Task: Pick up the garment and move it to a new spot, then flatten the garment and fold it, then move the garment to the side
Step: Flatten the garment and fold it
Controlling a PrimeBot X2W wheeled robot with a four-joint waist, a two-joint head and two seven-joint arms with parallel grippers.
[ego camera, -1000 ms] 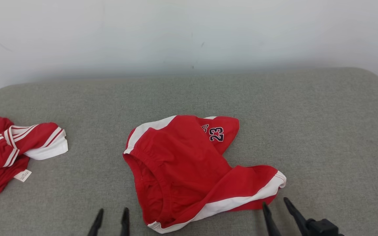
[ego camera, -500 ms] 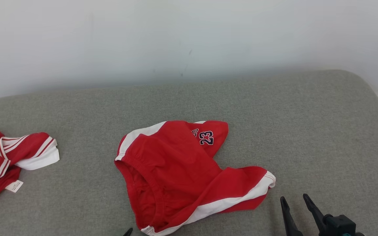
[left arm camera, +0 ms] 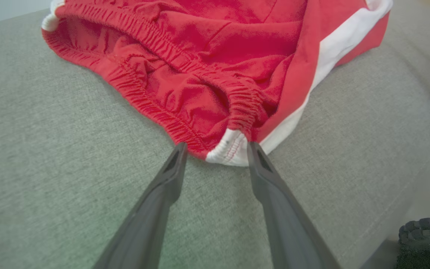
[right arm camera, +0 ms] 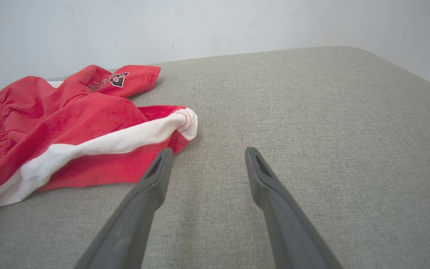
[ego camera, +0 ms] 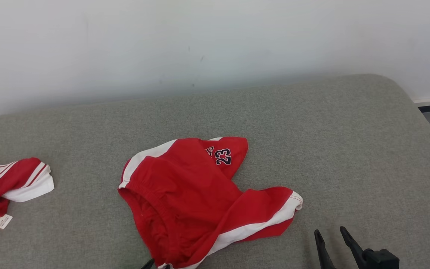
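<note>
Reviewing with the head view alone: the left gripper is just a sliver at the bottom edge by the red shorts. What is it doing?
Observer: In the left wrist view the left gripper is open, fingertips either side of the white waistband corner of the red shorts.
Operator: Clamped on it?
Observer: No, the fingers stand apart with grey cushion visible between them.
Operator: Anything else nearby?
Observer: A dark ribbed object past the cushion's edge, too blurred to identify.

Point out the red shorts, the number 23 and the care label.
red shorts (ego camera: 185, 194), head view, on the red front panel.
number 23 (ego camera: 223, 157), head view, on the dark digits.
care label (ego camera: 1, 221), head view, on its middle.
</note>
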